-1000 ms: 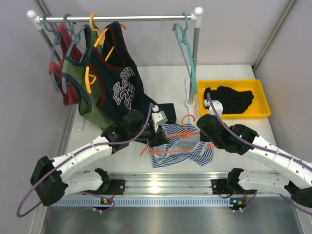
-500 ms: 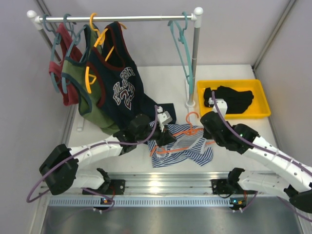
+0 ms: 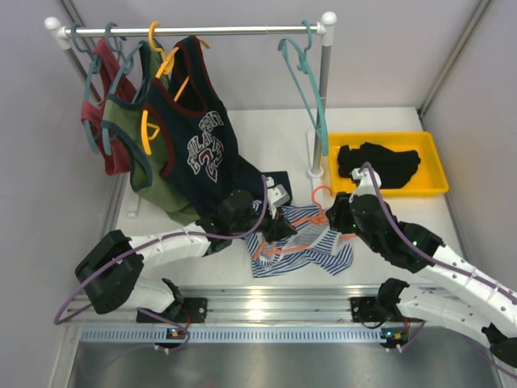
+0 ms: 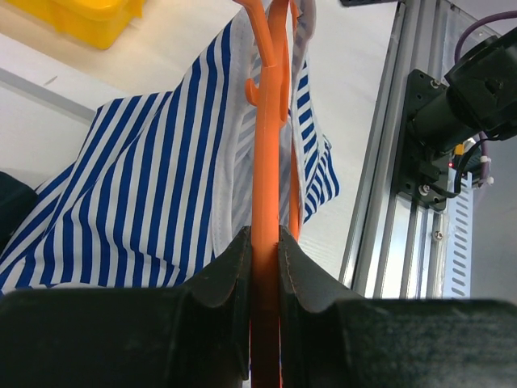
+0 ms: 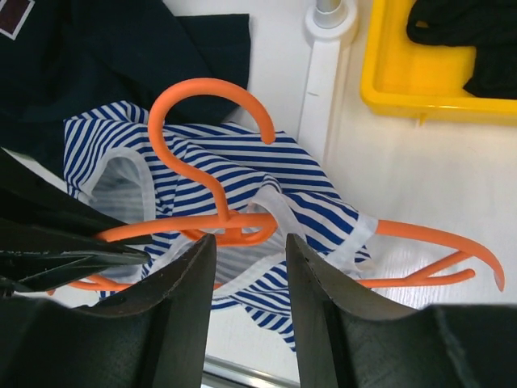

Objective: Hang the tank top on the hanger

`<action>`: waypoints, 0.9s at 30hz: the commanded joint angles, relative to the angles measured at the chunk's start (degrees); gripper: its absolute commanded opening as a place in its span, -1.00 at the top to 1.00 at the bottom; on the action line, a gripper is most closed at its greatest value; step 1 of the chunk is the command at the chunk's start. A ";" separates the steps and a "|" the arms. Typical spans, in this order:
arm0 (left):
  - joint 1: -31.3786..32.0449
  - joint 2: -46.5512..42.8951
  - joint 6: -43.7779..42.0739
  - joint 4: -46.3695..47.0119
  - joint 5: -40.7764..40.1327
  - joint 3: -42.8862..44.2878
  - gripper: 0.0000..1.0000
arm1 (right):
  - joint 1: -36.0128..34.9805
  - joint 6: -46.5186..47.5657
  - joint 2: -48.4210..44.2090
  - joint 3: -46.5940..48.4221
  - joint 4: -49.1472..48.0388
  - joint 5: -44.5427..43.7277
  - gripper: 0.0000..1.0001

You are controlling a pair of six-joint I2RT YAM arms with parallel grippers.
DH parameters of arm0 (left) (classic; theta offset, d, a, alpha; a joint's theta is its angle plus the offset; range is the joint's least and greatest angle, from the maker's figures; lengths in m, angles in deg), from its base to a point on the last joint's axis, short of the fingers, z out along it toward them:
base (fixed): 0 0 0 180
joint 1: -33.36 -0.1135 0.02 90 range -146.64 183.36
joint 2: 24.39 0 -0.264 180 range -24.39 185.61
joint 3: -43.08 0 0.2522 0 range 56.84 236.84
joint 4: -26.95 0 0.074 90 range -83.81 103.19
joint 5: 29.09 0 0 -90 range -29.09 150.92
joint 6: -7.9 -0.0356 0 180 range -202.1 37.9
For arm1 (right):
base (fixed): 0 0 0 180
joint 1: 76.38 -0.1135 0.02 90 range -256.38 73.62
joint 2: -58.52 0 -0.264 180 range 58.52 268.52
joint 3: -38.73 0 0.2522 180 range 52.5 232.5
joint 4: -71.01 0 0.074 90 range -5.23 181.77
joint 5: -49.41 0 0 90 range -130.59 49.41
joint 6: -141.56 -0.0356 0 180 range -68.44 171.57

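The left gripper (image 4: 265,246) is clamped on an arm of the hanger (image 4: 268,153), with the tank top (image 4: 137,194) spread just ahead of its fingers; the right gripper (image 5: 246,259) has its jaws apart, empty, the hanger's hook just ahead

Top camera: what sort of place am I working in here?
Probably a lab test cell for garment handling: a tabletop clothes rail hung with tops, a yellow bin holding a black garment, and plain grey walls boxing in the table.
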 commanded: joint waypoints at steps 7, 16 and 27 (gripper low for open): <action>1.33 -0.17 -1.48 4.16 1.08 3.44 1.00 | 0.42 3.88 6.27 -2.33 -13.73 1.71 0.21; 2.56 -1.05 -2.54 2.31 0.55 4.58 1.00 | 0.43 3.18 8.22 -4.35 -16.12 0.13 0.38; 3.52 -0.79 -1.49 0.20 -3.31 6.68 1.00 | 0.43 2.47 7.25 -7.34 -17.43 -0.92 1.00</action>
